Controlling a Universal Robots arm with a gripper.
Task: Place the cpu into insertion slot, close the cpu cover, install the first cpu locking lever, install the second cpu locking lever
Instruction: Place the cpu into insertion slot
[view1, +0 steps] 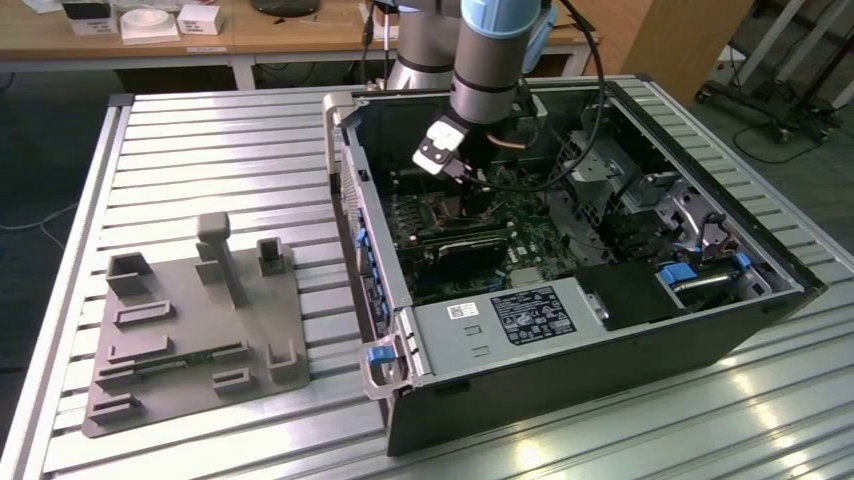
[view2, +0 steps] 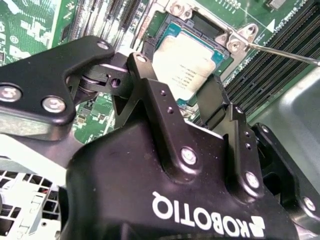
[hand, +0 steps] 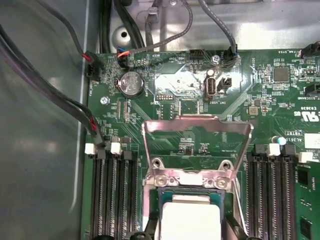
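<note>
The cpu (view2: 187, 62) has a silvery top and lies square over the insertion slot (hand: 190, 194), a dark socket in the green motherboard (hand: 165, 107). My gripper (view2: 180, 80) straddles the cpu, one black finger (view2: 145, 75) against each of two opposite edges, and looks shut on it. In the first wrist view the cpu (hand: 190, 217) sits between the fingertips (hand: 150, 230). The cpu cover (hand: 195, 127), a thin metal frame, stands swung up on its hinge beyond the socket. A thin metal lever rod (view2: 285, 54) juts out beside the socket. In the exterior view the gripper (view1: 461, 185) reaches down inside the open computer case (view1: 747, 290).
Long black memory slots (hand: 112, 195) flank the socket on both sides. Cables (hand: 50, 90) run along the case wall near a coin battery (hand: 131, 82). A labelled grey power supply box (view1: 514, 315) fills the case's front. A grey fixture plate (view1: 194, 320) lies on the slatted table.
</note>
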